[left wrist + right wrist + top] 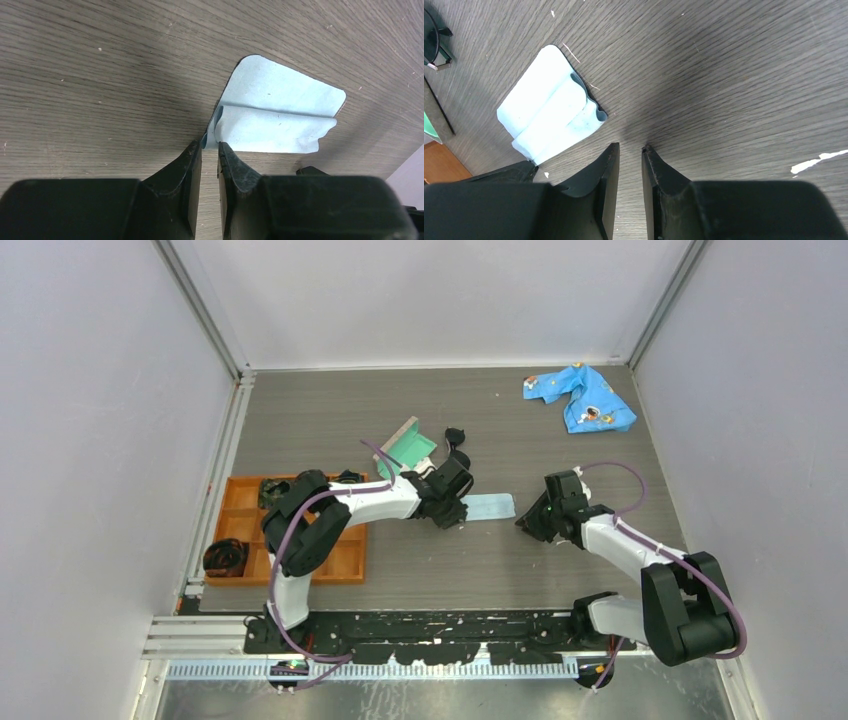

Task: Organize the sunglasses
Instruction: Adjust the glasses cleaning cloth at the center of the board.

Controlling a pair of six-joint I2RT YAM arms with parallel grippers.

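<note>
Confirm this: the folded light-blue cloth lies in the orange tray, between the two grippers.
Wrong. The top external view shows the folded light-blue cloth on the table, not in the orange tray, between the left gripper and right gripper.

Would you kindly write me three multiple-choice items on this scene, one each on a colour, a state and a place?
1. What colour is the compartment tray? A orange B white C green
2. How is the case? A shut B open C overturned
3. Where does the light blue cloth lie? A in the tray B on the table between the left gripper and right gripper C in the case
Key: 1A, its walls are orange; 2B, its teal lining shows; 3B, wood shows around it.
</note>
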